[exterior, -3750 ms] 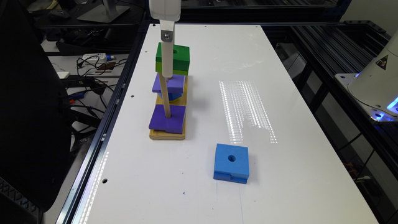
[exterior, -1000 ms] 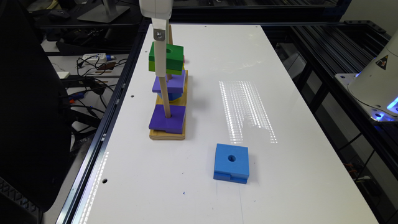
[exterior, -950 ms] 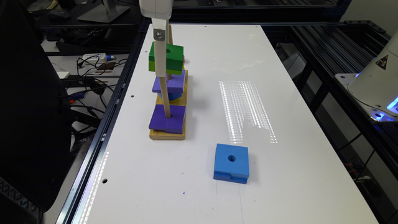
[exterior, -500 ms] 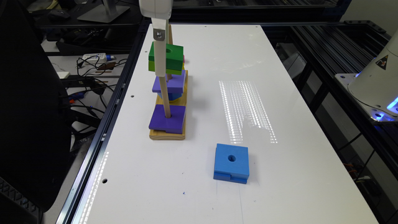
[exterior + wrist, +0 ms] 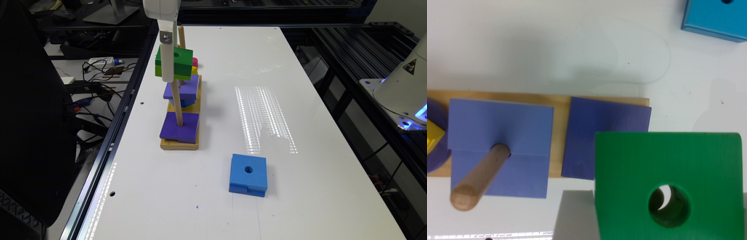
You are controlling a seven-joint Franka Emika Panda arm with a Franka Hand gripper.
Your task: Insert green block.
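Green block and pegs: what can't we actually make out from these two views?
- Peg alignment: through the block's hole, what lies below is too dark and small to tell.
- Near peg: in the exterior view its upper part is behind the gripper.
- Pink and yellow pieces: exterior view, mostly behind the block.

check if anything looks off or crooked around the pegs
The green block hangs in the gripper up beside the near peg, not threaded on it. In the wrist view the block hides that peg.
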